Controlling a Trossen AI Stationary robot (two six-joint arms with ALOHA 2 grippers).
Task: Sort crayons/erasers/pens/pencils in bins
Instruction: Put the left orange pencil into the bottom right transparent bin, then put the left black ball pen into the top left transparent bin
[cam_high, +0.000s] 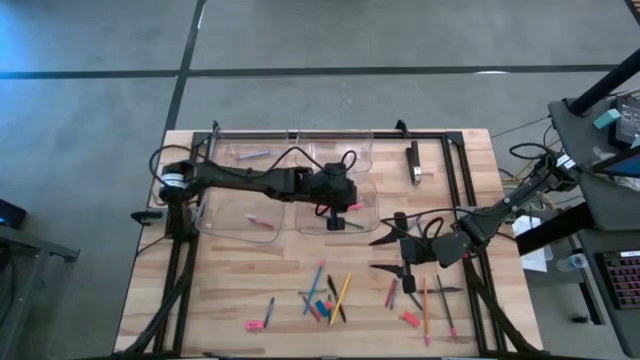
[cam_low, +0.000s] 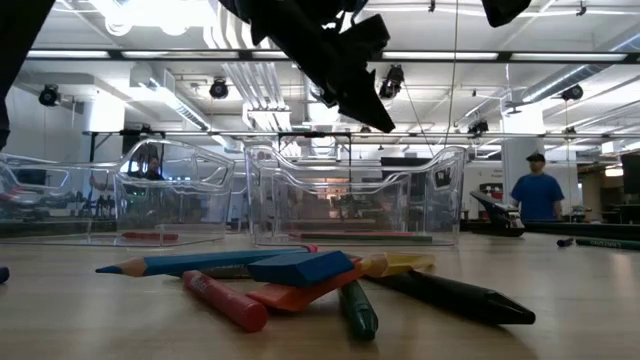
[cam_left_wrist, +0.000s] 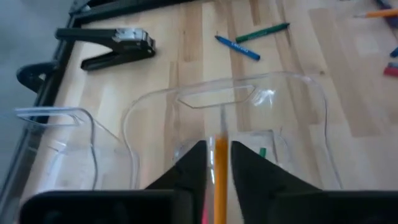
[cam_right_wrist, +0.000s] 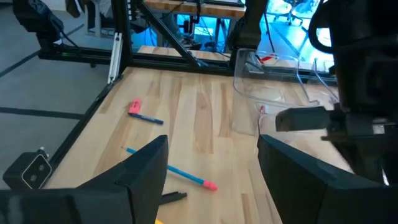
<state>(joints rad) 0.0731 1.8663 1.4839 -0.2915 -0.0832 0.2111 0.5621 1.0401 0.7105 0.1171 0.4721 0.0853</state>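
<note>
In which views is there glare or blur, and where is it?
Low view: the ceiling lamps glare white, the left arm is a black silhouette, and the bins look soft. Left wrist view: the orange pencil between the fingers is blurred.

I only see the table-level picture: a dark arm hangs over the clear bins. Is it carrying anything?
Observer: Yes, an orange pencil is at the left hand, right above a bin.
Operator: Which bin?
Observer: From above, the right one of the two nearer the loose pile.
Operator: And the other arm?
Observer: The right hand is open and empty, above the table to the right of that pile.
</note>
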